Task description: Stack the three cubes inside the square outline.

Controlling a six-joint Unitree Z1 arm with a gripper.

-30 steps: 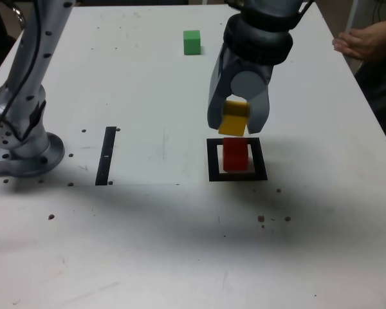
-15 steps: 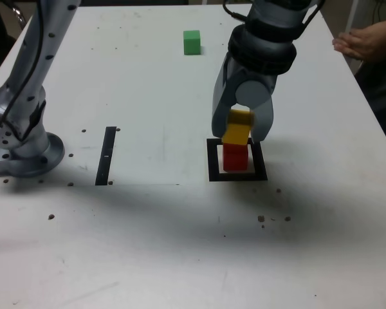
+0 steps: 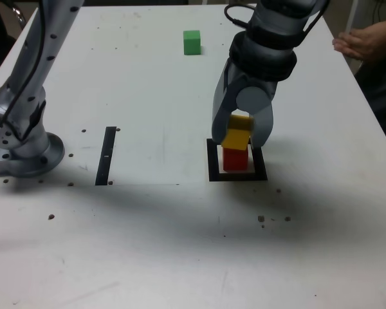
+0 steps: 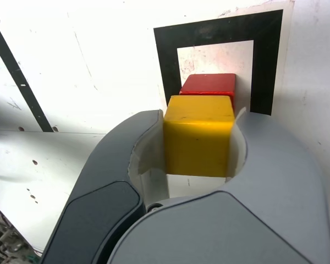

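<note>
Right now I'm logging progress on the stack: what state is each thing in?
gripper: shut on yellow cube
yellow cube: held, tilted, on or just above red cube
red cube: resting inside square outline
square outline: holds red cube
green cube: alone, unstacked

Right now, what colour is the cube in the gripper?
Yellow. The yellow cube sits between the gripper jaws, clearest in the wrist view.

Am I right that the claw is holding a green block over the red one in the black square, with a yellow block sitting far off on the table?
Not quite: the colours are swapped. The gripper holds the yellow block over the red block in the black square; the green block sits far off. The exterior view shows this.
</note>
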